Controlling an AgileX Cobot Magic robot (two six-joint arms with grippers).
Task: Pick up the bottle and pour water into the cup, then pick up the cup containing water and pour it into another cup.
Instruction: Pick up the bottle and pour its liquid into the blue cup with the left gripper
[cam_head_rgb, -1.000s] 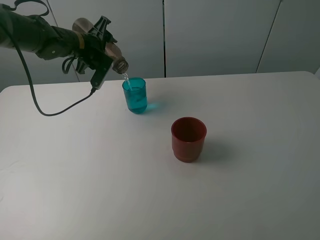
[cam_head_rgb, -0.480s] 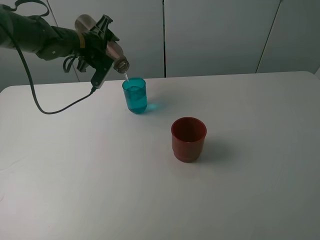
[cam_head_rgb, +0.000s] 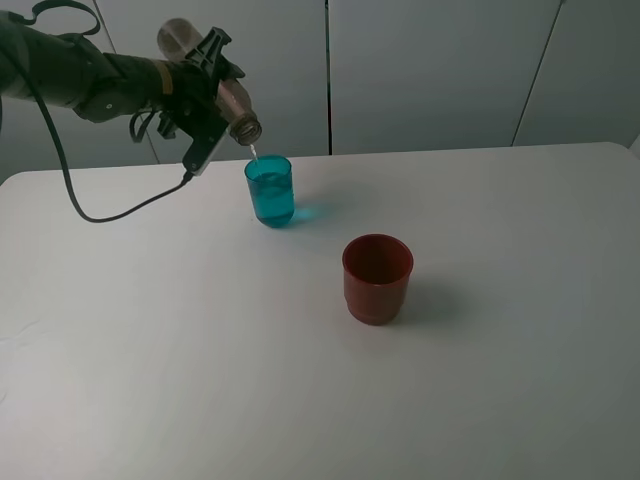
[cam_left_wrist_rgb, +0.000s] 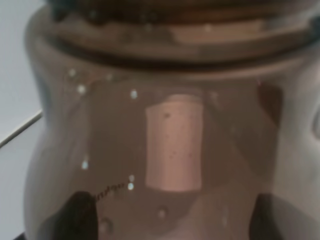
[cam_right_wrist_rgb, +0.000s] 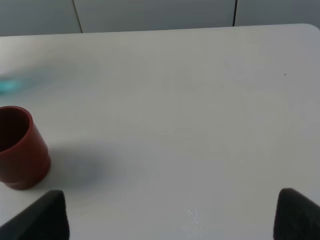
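**Student:** What differs from a second ago?

**Tutor:** The bottle (cam_head_rgb: 240, 112), clamped in the left fingers (cam_head_rgb: 213, 50), has risen at its base and now tips more steeply, mouth-down, just above the cup (cam_head_rgb: 270, 192). A thin thread of water falls. The teal cup looks fuller.

**Student:** Meaning?

**Tutor:** The first pour seems nearly complete, so righting the bottle likely follows. The cup stands toward the far left of the tabletop (cam_head_rgb: 500, 380), well apart from the other cup (cam_head_rgb: 377, 278), which is dark red. The right fingers (cam_right_wrist_rgb: 47, 215) are spread wide and hold nothing.
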